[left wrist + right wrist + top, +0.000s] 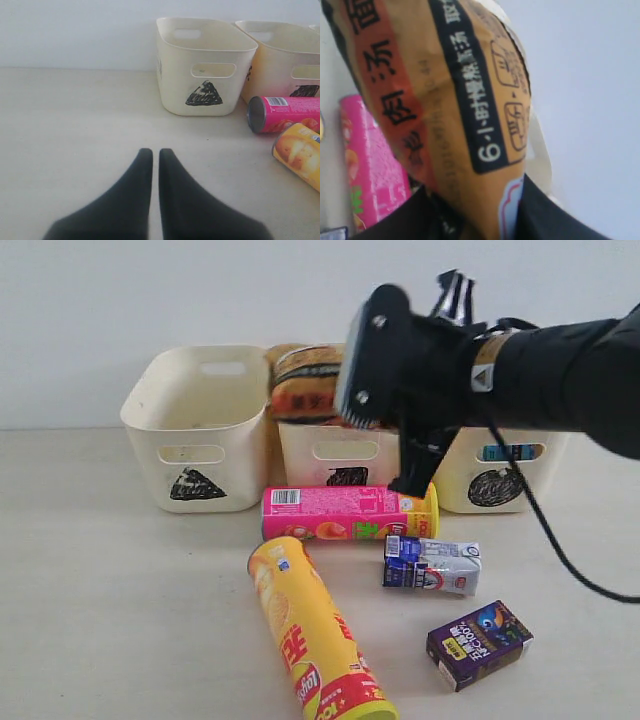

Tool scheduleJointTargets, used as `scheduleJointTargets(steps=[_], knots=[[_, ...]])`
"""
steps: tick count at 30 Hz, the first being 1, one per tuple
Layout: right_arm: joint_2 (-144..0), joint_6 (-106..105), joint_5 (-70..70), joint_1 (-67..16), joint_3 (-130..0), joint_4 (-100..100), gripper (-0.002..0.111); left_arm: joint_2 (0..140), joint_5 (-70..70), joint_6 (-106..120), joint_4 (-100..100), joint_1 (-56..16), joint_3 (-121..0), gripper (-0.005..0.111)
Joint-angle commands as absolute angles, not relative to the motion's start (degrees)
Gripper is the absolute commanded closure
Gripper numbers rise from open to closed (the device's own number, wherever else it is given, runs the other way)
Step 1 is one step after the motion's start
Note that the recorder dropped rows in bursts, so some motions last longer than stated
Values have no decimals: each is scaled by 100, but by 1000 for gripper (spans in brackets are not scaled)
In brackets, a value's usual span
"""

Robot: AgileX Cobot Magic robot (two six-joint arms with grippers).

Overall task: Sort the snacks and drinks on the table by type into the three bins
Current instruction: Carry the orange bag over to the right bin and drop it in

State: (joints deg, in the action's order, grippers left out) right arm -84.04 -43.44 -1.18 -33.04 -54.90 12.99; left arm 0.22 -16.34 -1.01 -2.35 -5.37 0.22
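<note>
Left claw (155, 152) pinched shut, empty, over bare bench (75, 130); not in the exterior shot. Triangle bin (195, 430) far left. Yellow tube (315, 635) lies flat, lid end cropped by the frame edge, Lay's logo. Pink tube (345, 513) on its side in front of the square bin (340, 452). Right claw (472, 187) grips orange-brown packet (303, 385) above that bin. Arm hides part of circle bin (500, 480). Packet: Chinese print, "6小时". Purple box (478, 643) front right. Bench pale beige, wall (100, 300) white.
</note>
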Motion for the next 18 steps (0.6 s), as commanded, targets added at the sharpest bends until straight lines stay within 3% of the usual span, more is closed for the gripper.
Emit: scheduleJointTargets(steps=[1,8,18], knots=[[-8512,-3004,-182,-2439,-5895,1255,108,0,-1592,-148,-216,-524,0,103],[-9283,-1958,793,-1629,-7063,1203,108,0,-1592,-148,-216,-524,0,103],[-10869,-2574,2977,-1184,-9306,-103,108,0,-1592,-148,-216,-524,0,103]])
